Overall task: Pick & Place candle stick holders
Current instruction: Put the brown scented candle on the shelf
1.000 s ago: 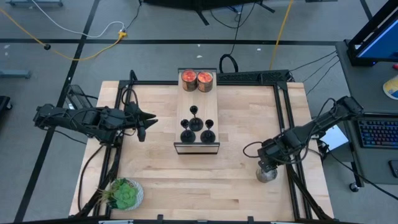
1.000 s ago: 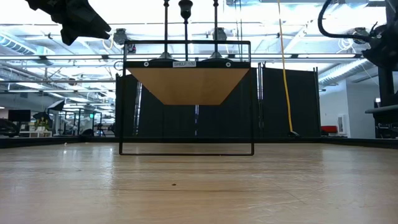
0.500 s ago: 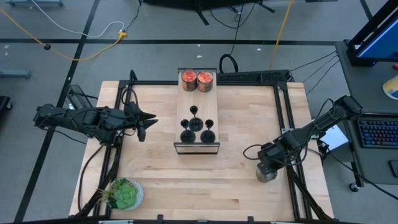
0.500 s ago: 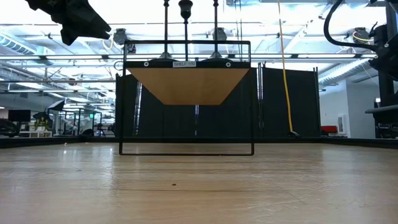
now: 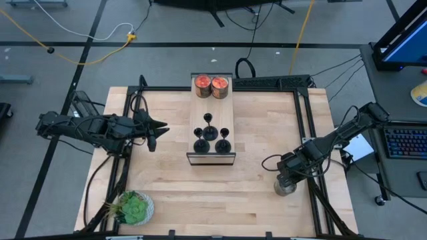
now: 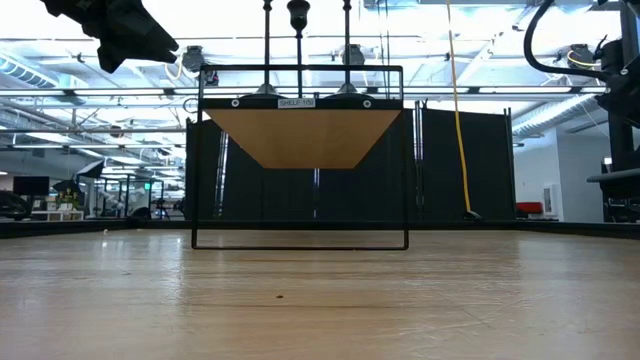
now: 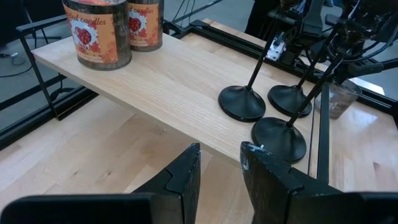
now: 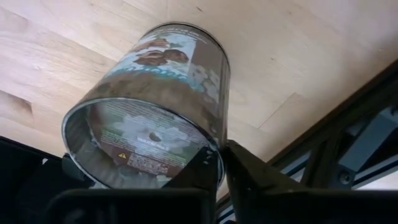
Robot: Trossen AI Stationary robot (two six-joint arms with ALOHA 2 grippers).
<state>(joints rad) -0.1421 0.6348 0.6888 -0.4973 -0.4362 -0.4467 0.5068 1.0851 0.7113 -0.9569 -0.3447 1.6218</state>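
Far left, near corner of table [image 5: 253,200]: green plant [image 5: 133,207] in round pot.

L arm comes in from left edge, L gripper [image 5: 153,131] hanging off the table surface, left of the shelf [image 5: 211,107]. Fingers [image 7: 180,177] a small gap apart, nothing between them. Pointed toward shelf.

Centre: raised wood shelf on black wire frame. Far end: two jars w/ red-orange contents [image 5: 211,84], side by side, touching or nearly. Near end: three candle stick holders [image 5: 211,138], black, upright, round bases on shelf top, grouped in a triangle – one farther back, two nearer the shelf's near edge. Bases close together; can't tell if touching. Low view shows their stems [image 6: 297,40] rising above shelf frame.

Right: R arm reaches in from right edge, R gripper [image 5: 287,180] low over table near right frame rail. Directly over a clear greyish glass jar [image 8: 152,106] w/ printed label. One finger [image 8: 249,174] sits against jar's rim; fingers nearly shut, pinching it between them.
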